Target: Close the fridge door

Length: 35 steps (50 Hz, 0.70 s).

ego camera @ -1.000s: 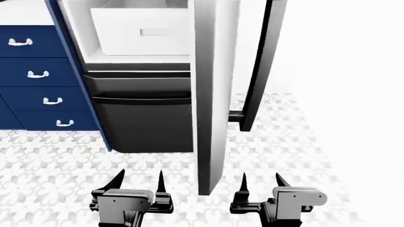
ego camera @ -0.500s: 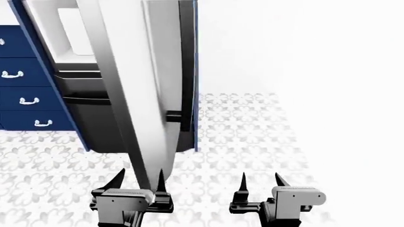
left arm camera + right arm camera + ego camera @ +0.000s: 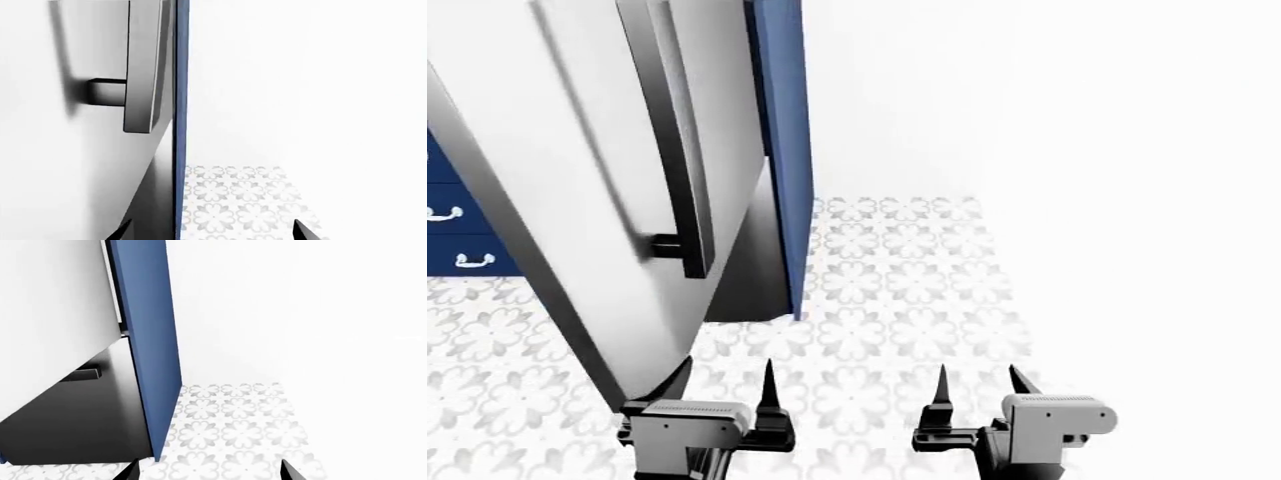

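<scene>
Fridge door (image 3: 574, 200) standing ajar, angling across the left — its lower corner just by the left gripper (image 3: 721, 385). Left gripper and right gripper (image 3: 977, 385) both hanging spread, gripping nothing.

The floor (image 3: 908, 290) is pale tile with a grey flower pattern. On it stand the blue side panel (image 3: 781, 150), the blue drawer cabinet (image 3: 461, 230) toward its far left, and the dark drawer front (image 3: 73, 420) beside the panel.
</scene>
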{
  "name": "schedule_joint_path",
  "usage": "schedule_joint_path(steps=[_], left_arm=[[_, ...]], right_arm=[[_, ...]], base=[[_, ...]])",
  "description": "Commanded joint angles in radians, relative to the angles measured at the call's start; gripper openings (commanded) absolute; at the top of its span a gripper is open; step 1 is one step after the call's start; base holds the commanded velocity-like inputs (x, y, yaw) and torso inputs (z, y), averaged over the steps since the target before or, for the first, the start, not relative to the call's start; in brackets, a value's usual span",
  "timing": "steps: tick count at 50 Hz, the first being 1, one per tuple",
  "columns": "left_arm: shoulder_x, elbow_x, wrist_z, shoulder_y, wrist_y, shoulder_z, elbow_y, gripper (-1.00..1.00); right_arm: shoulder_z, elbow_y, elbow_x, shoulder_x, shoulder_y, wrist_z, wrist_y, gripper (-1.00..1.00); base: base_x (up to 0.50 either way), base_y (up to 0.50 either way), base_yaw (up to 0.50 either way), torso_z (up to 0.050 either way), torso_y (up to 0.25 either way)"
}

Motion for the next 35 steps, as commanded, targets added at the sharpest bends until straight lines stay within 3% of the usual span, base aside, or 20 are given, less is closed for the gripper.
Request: schedule_joint_path(steps=[1,12,35], left_arm=[[-0.007,-0.005,-0.006,0.001,-0.001,0.004,0.003,1.00],[-0.013,-0.014,-0.011,0.000,-0.005,0.008,0.008,1.00],[-0.021,-0.024,-0.019,0.000,0.000,0.018,0.009,1.00]], right_arm=[[-0.010,-0.005,-0.009,0.002,-0.001,0.015,-0.008,1.00],[-0.011,-0.003,0.023,0.003,0.009,0.017,0.034,1.00],[-0.026,-0.010,0.031,0.018,0.008,0.024,0.042,1.00]], base=[[0.00,0.00,0.00,0.000,0.000],[0.02,-0.01,0.00,0.000,0.000],[0.46,-0.25,0.00,0.000,0.000]])
